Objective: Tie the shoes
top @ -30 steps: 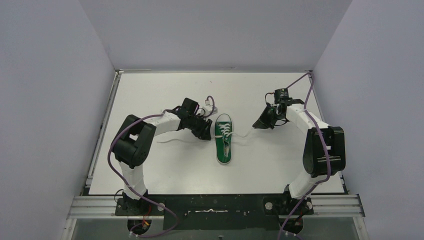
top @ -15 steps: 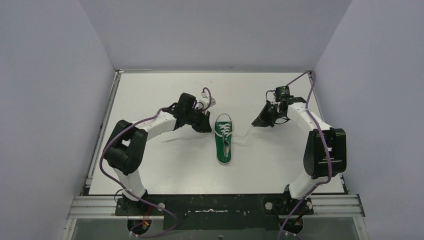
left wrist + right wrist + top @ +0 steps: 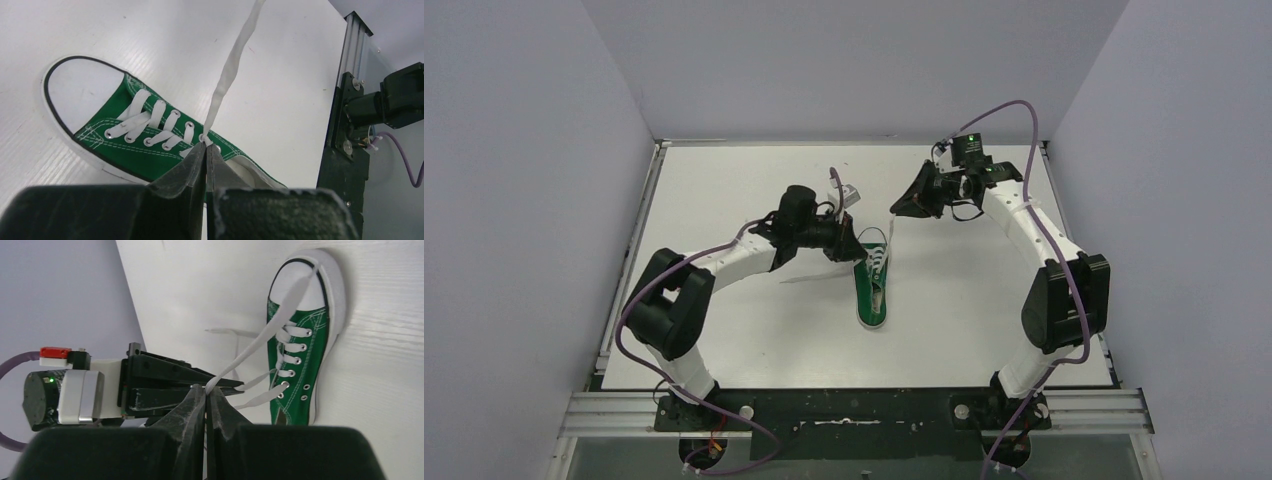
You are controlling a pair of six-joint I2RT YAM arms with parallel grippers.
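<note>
Judging the first crossover in hand, we saw the left gripper [image 3: 205,145] nipped tight on a lace [image 3: 230,75] right at the shoe [image 3: 871,290], at the middle of the table [image 3: 724,200], and the right gripper [image 3: 206,389] clamping a strand [image 3: 285,302] raised beyond it; next called for a taut wrap-under.

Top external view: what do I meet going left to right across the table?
Left arm's elbow → left gripper → green sneaker → right gripper → right arm's elbow. Both grippers are shut on white lace.
</note>
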